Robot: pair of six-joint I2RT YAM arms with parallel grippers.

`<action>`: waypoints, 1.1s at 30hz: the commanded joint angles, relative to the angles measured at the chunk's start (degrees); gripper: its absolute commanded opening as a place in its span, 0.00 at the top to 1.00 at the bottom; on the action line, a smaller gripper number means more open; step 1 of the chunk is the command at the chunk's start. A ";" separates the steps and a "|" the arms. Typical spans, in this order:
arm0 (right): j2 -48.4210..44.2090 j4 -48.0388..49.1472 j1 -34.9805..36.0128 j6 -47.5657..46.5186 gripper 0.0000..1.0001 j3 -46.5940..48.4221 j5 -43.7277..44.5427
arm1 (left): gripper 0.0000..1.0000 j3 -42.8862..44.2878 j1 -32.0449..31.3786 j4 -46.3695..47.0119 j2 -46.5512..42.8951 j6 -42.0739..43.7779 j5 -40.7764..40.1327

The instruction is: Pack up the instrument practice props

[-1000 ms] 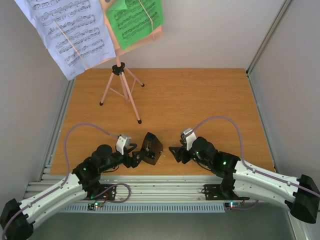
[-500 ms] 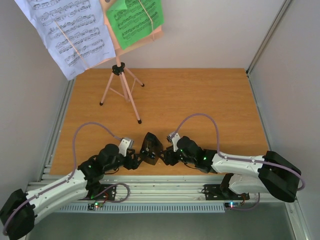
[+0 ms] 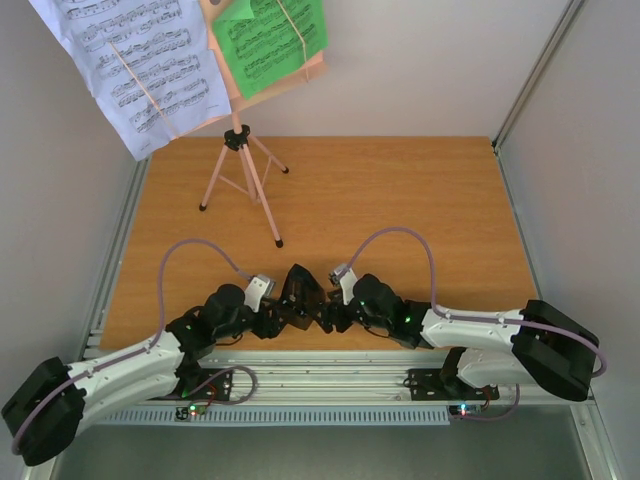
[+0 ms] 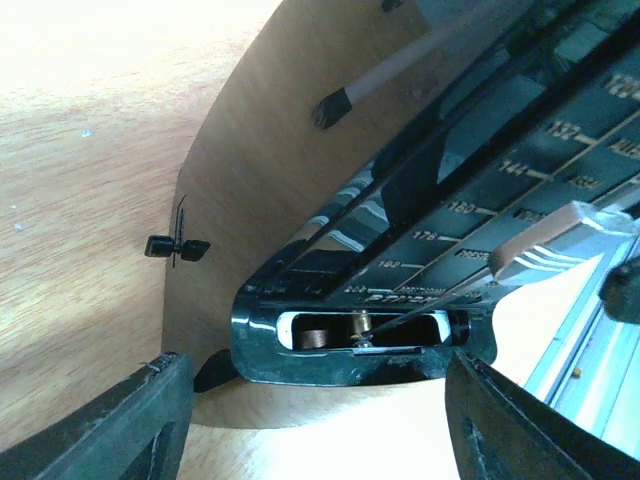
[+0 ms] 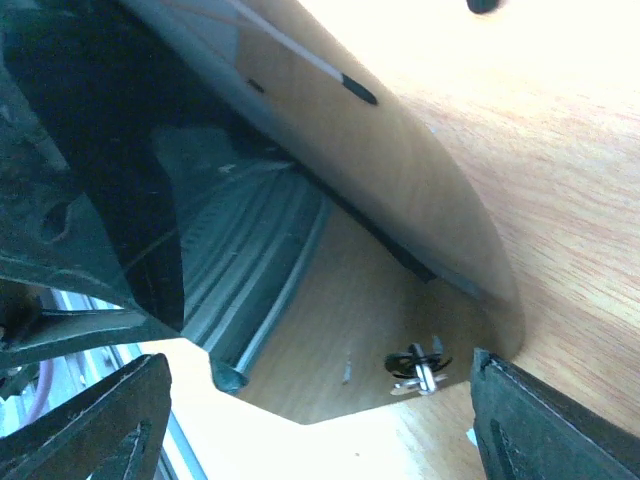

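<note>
Two tools flanked the small black pyramid metronome (image 3: 300, 296) close to the near edge of the wooden tabletop (image 3: 400, 210), the left tool (image 3: 278, 322) on one side and the right tool (image 3: 330, 318) on the other. Both stood wide open and gripped nothing. In the left wrist view the black fingers (image 4: 100, 430) sat clear of the metronome's base, with bare wood showing beside it. Working so close together, the tools could knock into each other, or one closing off-centre could shove the metronome over or off the near edge. The curved side looked slick, so a pinch on it alone would likely slip rather than lift the body. The metronome looked glossy, hard and light, with a gold-printed tempo scale behind the pendulum and a slot at its base showing brass-coloured works. Farther back, towards the rear left corner, the pink tripod music stand (image 3: 243, 175) stood upright on spread legs, well apart from the tools. It carried a white sheet of printed music (image 3: 140, 70) and a green sheet (image 3: 270, 40), each crossed by thin bands.
</note>
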 commanded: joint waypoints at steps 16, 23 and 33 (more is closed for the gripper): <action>2.80 -2.94 5.22 -2.46 0.32 3.80 18.19 | 0.35 1.70 -0.30 7.83 1.36 1.79 4.60; 2.71 -3.94 5.06 -5.30 0.42 4.78 21.11 | 0.35 2.44 -0.41 8.73 3.28 2.35 4.90; 4.67 -1.37 1.12 -7.99 0.47 4.90 19.04 | 0.36 3.95 -0.54 10.83 7.46 3.46 5.73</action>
